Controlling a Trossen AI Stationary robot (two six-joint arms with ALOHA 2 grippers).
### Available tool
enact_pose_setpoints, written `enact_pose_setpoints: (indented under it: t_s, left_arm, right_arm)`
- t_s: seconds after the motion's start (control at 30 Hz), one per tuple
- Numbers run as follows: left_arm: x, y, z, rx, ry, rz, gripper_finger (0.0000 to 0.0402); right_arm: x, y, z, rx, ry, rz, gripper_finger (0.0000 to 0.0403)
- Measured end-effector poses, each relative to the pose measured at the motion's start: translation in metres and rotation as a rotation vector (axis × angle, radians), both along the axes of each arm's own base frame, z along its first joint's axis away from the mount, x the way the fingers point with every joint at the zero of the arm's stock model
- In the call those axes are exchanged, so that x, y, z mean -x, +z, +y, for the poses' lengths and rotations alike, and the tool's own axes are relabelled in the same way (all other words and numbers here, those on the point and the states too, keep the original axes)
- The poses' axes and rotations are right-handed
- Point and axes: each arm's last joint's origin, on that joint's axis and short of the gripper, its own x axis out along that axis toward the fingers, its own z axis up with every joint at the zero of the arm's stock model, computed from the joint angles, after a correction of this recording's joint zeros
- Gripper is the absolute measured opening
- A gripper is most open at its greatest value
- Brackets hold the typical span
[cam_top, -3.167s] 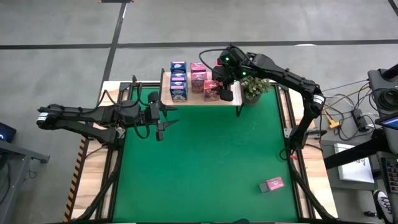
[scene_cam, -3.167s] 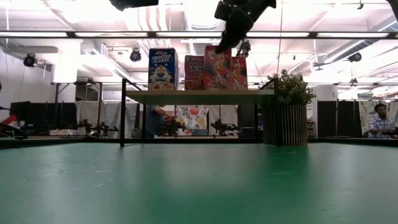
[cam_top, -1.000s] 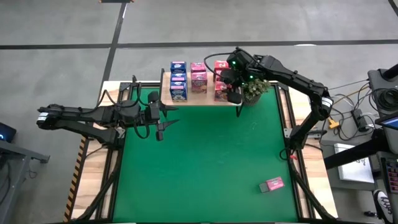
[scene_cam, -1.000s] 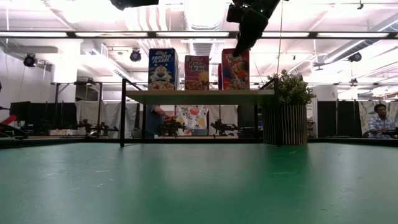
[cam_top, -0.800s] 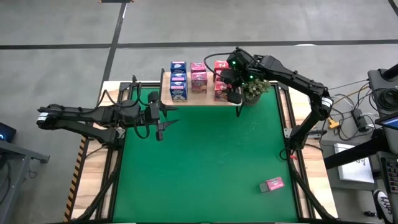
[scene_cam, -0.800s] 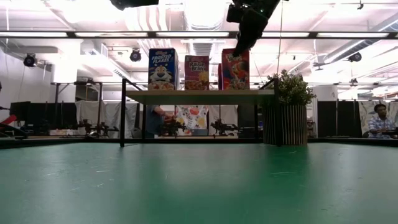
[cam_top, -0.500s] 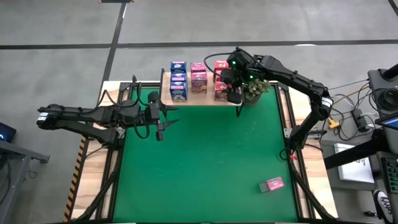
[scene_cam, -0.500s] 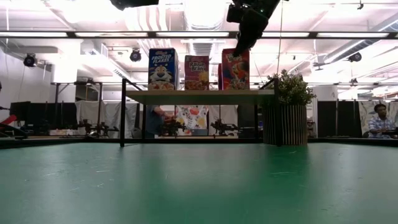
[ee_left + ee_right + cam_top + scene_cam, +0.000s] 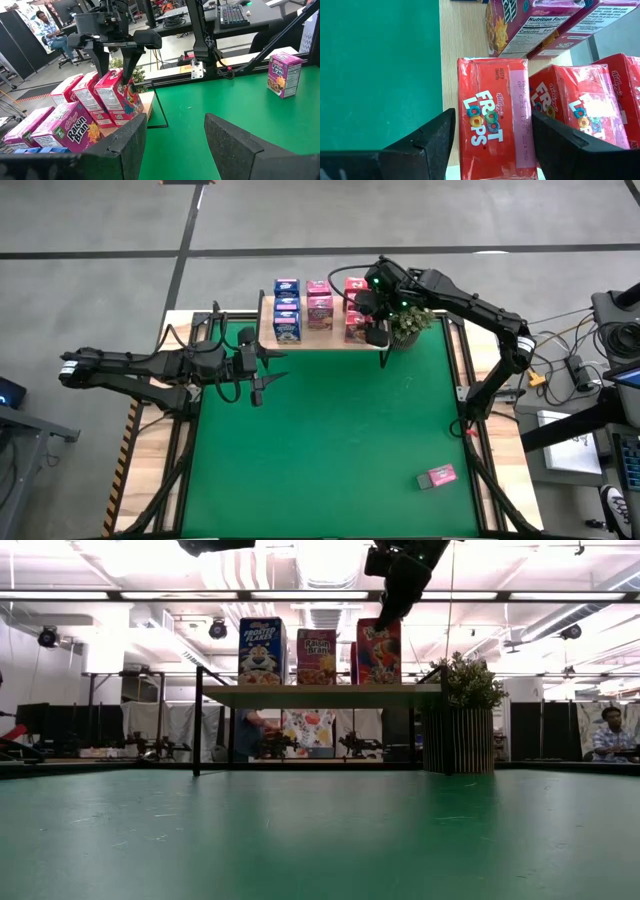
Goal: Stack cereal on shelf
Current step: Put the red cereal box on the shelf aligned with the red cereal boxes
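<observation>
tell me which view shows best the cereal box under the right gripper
The right wrist view: the red Froot Loops box fills it, top face readable, standing between the open fingers. The left wrist view shows its side, the low view its front, and the high view a small patch.

Robotics lab or workshop hall, open-plan. Long fluorescent ceiling light strips point(image 9: 300, 595) above grey exposed ducting point(image 9: 318, 565). Beyond the green table mat point(image 9: 320, 840), black partition screens point(image 9: 140, 725), a seated person at a desk point(image 9: 612, 735), a black keyboard point(image 9: 235, 14) and tangled cables point(image 9: 172, 20).
</observation>
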Motion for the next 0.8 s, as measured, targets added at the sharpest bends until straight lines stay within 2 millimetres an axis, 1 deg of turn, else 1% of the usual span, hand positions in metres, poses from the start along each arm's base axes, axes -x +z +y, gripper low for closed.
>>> enact_pose_setpoints:
  t_s: [0.2,0.33,0.4,0.53,0.6,0.7,0.8]
  left_arm:
    - [0.000,0.000,0.000,0.000,0.000,0.000,0.0184]
    - [0.000,0.000,0.000,0.000,0.000,0.000,0.0184]
    - [0.000,0.000,0.000,0.000,0.000,0.000,0.0184]
    - [0.000,0.000,0.000,0.000,0.000,0.000,0.0184]
    - [0.000,0.000,0.000,0.000,0.000,0.000,0.0184]
    - [0.000,0.000,0.000,0.000,0.000,0.000,0.0184]
    - [0.000,0.000,0.000,0.000,0.000,0.000,0.0184]
  right_arm:
    - [0.005,0.006,0.003,-0.002,-0.014,-0.020,0.0231]
    - [0.013,0.018,0.009,0.013,-0.020,-0.056,0.0231]
    - [0.018,0.027,0.013,0.020,-0.028,-0.086,0.0231]
    - [0.026,0.049,0.025,0.037,-0.024,-0.162,0.0228]
    - [0.028,0.058,0.035,0.045,0.003,-0.191,0.0222]
    - [0.033,0.067,0.050,0.024,0.063,-0.234,0.0204]
    - [0.038,0.074,0.065,-0.007,0.073,-0.270,0.0179]
